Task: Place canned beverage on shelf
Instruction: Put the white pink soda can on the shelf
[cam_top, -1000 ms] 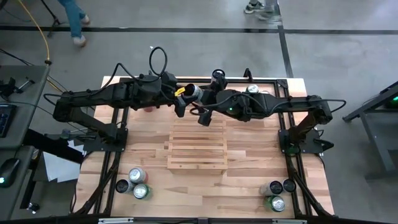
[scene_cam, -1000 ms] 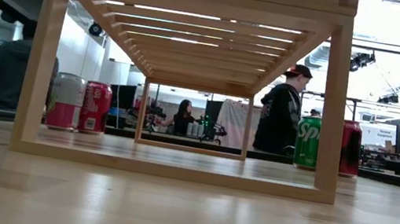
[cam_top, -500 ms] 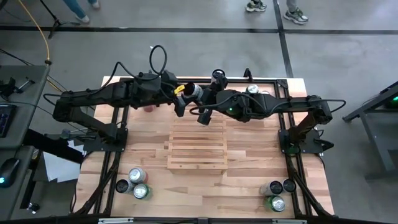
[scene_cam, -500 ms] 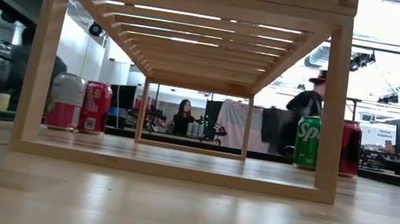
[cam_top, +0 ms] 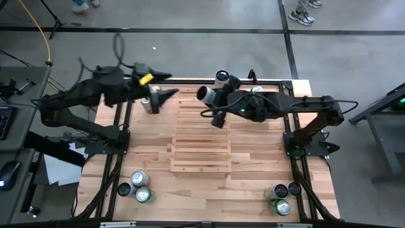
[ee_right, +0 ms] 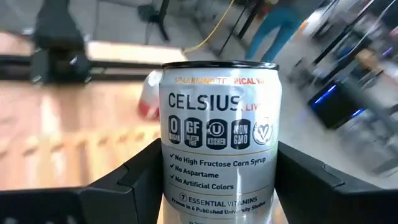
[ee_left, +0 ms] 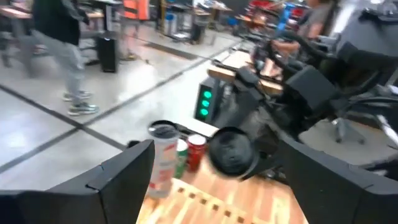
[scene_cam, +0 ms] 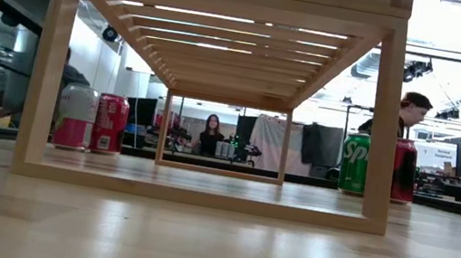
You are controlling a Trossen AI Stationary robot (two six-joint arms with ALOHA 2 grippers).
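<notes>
A white Celsius can [ee_right: 219,137] is between the fingers of my right gripper [ee_right: 221,186], which is shut on it. In the high view the can [cam_top: 204,94] hangs over the far end of the shelf [cam_top: 200,147]. The shelf is a pale slatted wooden rack standing on the tabletop, and it fills the low view [scene_cam: 219,82]. My left gripper [cam_top: 167,95] is open and holds nothing, off to the left of the can. Its fingers [ee_left: 124,171] are spread wide. My right gripper pinches the can's lower side wall [ee_right: 175,186] between its two fingers, one finger [ee_right: 140,177] on each side. The fingers reach in from the table's right side, slanting slightly down. The can is tipped well over, top to the left, lifted clear of table and shelf.
Another can [cam_top: 147,104] stands just below my left gripper. More cans stand at the far edge [cam_top: 221,77] [cam_top: 256,90], the near left [cam_top: 138,187] and the near right [cam_top: 281,196]. Black frame rails run along both sides of the table. People move in the room behind it.
My left gripper has let go of the can that both grippers held. It has drawn back toward the table's left edge, rising a little. My right gripper keeps the can and has shifted slightly toward the right.
</notes>
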